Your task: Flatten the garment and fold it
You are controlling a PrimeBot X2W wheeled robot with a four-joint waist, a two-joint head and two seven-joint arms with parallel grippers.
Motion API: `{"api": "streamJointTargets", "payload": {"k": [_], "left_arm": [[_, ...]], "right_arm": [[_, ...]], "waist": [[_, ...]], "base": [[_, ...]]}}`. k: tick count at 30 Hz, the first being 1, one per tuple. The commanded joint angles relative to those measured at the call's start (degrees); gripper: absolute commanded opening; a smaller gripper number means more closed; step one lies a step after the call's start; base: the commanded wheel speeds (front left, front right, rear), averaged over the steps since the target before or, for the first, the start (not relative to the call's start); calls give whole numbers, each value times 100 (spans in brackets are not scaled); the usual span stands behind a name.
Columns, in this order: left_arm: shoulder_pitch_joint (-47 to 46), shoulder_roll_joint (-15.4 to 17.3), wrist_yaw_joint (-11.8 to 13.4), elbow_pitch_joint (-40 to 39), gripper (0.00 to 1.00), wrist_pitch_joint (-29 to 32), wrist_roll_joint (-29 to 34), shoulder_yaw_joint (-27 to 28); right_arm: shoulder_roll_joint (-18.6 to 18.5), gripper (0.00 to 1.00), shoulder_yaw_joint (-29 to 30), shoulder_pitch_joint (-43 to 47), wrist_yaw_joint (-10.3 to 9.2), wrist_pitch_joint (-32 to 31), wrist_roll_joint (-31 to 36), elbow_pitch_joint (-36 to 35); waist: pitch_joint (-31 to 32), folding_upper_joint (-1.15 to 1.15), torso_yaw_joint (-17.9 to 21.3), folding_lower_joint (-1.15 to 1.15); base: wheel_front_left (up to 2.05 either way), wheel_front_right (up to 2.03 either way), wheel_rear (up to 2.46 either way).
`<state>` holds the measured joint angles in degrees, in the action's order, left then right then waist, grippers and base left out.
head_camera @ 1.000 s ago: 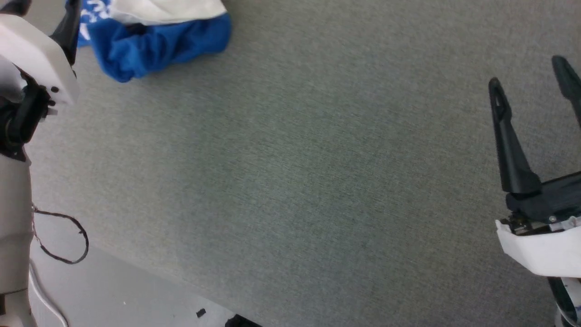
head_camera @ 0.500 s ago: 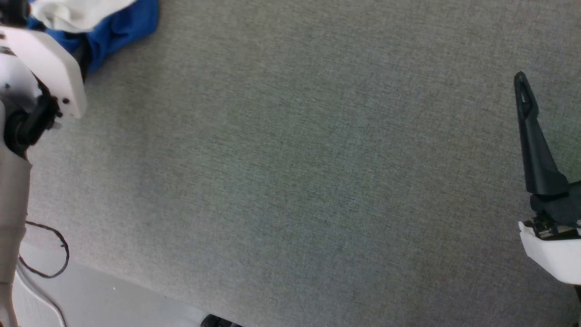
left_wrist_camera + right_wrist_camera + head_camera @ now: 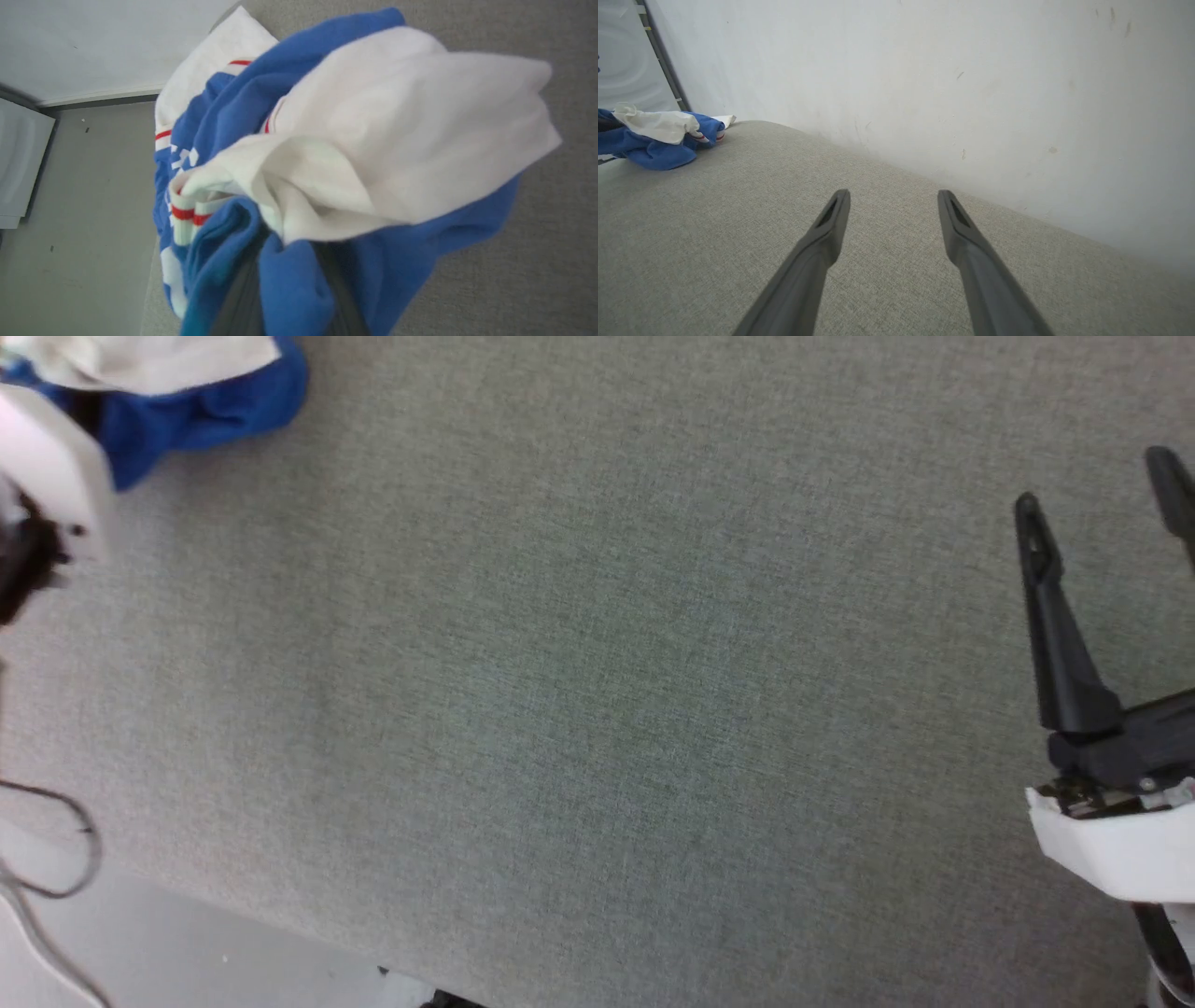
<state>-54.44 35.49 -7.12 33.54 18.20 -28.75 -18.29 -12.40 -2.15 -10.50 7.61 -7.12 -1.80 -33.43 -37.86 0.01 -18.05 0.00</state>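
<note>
Open grey surface (image 3: pixel 597 709) beside bunched garment (image 3: pixel 205 411)

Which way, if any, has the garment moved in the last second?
Cannot tell. The garment shows further left in the head view, but the grey surface's front edge has slid left too, so the camera turned.

Crumpled blue-and-white garment (image 3: pixel 364 140), bunched heap

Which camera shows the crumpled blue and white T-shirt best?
The left wrist view: the crumpled blue and white T-shirt is close up, red-striped bands clear. The head view has part of it at the top left edge; the right wrist view has it small and far off.
</note>
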Motion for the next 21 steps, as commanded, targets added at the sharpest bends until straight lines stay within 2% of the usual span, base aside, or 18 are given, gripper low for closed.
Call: {"api": "streamJointTargets", "payload": {"k": [1,6,12,16,21], "left_arm": [[-134,99,-29,-19,0,-52,-15,43],[-313,431,118,-264,0,-293,75,227],[-635,600,251,-844,0,-146,62,342],[-1067,460,423,-1379,0,72,-85,447],[-1602,123,438,-1846,0,248,-223,360]], "right_arm": [[31,100,-7,-66,-12,66,-47,48],[293,100,-37,6,-12,355,-102,398],[589,100,58,202,-12,686,-144,775],[755,100,156,357,-12,916,-188,1033],[881,100,195,514,-12,1139,-252,1282]], "waist": [[271,-1,88,0],[794,-1,243,0],[1390,-1,359,0],[1795,-1,434,0],[2235,-1,577,0]], "base": [[0,0,0],[0,0,0],[0,0,0],[0,0,0],[0,0,0]]}}
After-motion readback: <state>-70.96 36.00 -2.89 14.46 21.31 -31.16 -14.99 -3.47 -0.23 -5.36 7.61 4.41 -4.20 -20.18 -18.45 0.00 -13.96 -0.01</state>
